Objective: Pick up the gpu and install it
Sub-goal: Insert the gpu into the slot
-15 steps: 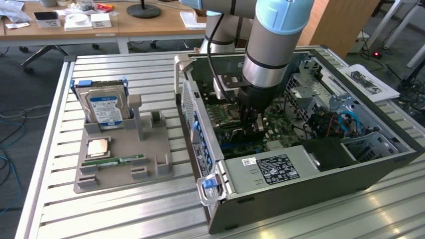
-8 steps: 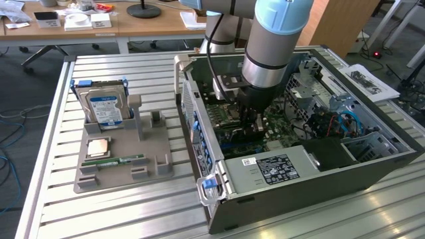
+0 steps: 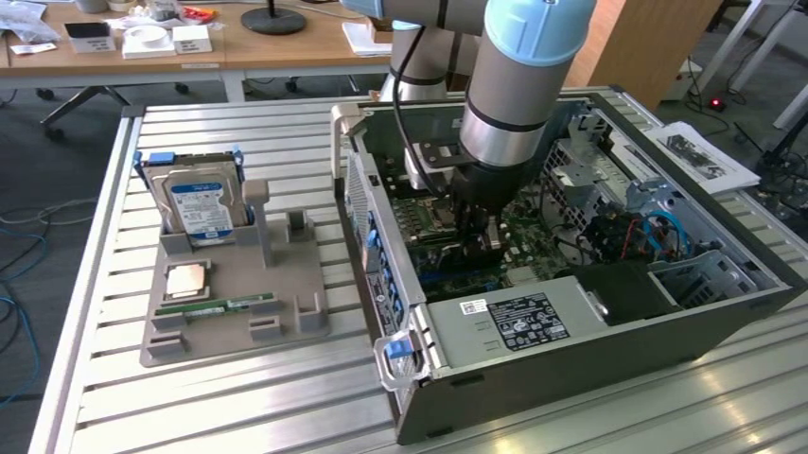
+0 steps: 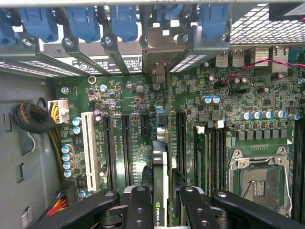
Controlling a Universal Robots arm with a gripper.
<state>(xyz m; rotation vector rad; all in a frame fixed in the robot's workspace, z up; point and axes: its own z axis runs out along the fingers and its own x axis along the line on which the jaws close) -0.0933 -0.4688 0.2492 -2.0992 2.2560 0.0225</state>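
Black fingers (image 4: pixel 140 206) clamped on gpu (image 4: pixel 160 160), card edge-on between them, over green motherboard (image 4: pixel 238 100)

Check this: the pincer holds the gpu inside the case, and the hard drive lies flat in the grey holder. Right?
Not quite. The exterior view shows the hard drive standing upright in the grey holder, not flat. The rest holds: the pincer grips the gpu inside the case.
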